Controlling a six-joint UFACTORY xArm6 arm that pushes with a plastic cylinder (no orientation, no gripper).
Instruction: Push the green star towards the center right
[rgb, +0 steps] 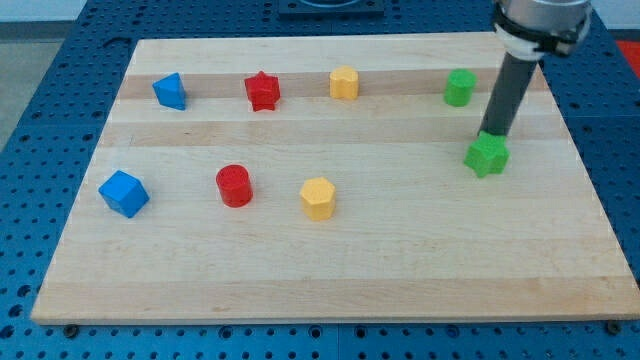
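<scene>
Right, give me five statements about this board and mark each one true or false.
1. My tip sits at the upper edge of the green star-shaped block. True.
2. The green star lies on the view's left half of the wooden board. False: it lies near the right side.
3. A second green block sits above the star, toward the view's top. True.
4. The red cylinder block touches the yellow block in the lower row. False: bare board shows between them.
5. Two blue blocks are on the board, one in the upper row and one in the lower row, both at the view's left. True.
</scene>
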